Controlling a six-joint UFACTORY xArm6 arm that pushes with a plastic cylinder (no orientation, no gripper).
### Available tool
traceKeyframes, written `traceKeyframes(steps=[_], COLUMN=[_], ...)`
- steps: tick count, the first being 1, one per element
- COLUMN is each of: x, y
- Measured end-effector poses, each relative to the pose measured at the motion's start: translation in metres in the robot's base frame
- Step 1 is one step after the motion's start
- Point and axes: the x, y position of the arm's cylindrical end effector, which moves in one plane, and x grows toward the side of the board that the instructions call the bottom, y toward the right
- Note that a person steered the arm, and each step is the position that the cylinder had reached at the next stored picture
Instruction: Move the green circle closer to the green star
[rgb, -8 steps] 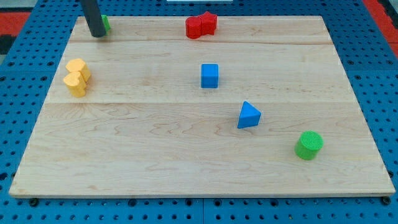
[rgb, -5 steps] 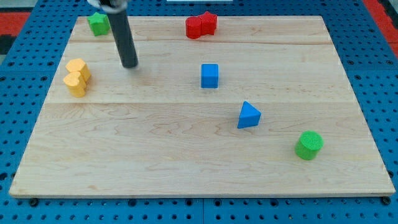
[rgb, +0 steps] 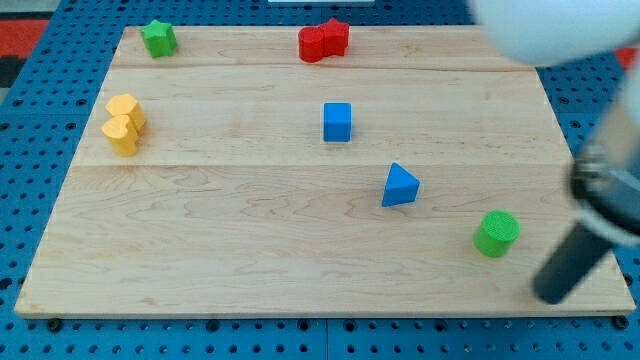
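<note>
The green circle (rgb: 496, 233) stands near the board's lower right. The green star (rgb: 157, 38) sits at the board's upper left corner. My tip (rgb: 548, 296) rests on the board just right of and below the green circle, a short gap from it. The rod rises toward the view's right, blurred.
A blue triangle (rgb: 400, 186) lies up and left of the green circle. A blue cube (rgb: 337, 121) is at the middle. Red blocks (rgb: 323, 41) sit at the top centre. Yellow blocks (rgb: 123, 123) sit at the left. The board's right edge (rgb: 590, 180) is close to the tip.
My tip has swept from the upper left, near the green star, across the board to the lower right beside the green circle. No block has moved.
</note>
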Motion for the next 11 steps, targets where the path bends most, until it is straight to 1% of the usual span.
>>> traceKeyframes(steps=[1, 3, 5, 6, 7, 8, 9, 10, 11], x=[-0.026, -0.062, -0.107, -0.113, -0.130, -0.138, -0.125, -0.100, -0.105], y=[0.006, -0.085, -0.123, -0.154, -0.194, -0.235, -0.234, -0.227, -0.256])
